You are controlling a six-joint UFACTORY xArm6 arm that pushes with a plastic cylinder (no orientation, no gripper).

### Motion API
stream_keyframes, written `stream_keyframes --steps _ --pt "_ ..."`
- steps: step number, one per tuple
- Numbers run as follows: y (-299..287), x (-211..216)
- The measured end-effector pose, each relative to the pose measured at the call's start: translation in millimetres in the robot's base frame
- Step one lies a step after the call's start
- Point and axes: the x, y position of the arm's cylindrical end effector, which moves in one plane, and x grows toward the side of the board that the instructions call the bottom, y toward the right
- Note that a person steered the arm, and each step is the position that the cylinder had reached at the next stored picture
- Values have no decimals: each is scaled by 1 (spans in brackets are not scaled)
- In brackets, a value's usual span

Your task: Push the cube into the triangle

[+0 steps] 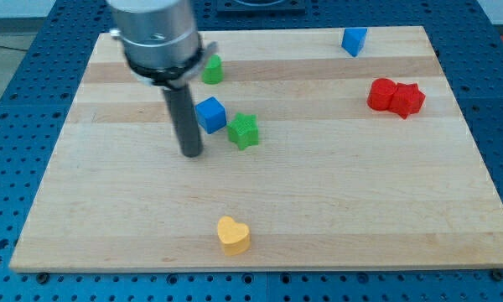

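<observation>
Tip moving right next to the blue cube, nothing gripped since the tool is just a bare rod.

So your tool ends at my tip (192,154), moving low over the wooden bench (335,210), and there's nothing to open or close on it, it holds nothing. Just to the tip's right and a bit toward the view's top you've got the blue cube (210,114), close beside the rod, though you can't really tell if they touch. Right of the cube, nearly touching it, is a green star-ish block (244,131). Behind the rod, partly hidden by the arm, there's a green block (212,70), shape unclear. The blue triangle (354,40) is far off to the tip's right near the view's top edge. Two red blocks (396,97) sit together far right, and a yellow heart (233,236) is below the tip.
</observation>
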Motion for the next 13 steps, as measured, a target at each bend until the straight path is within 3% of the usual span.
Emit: stream_keyframes --steps 1,2,3,5,8,9,10,11,13 --pt "0 -50" --pt "-17 -53" --pt "-13 -93" --pt "106 -101" --pt "164 -192" --pt "143 -214" --pt "143 -225" --pt "200 -214" --pt "204 -215"
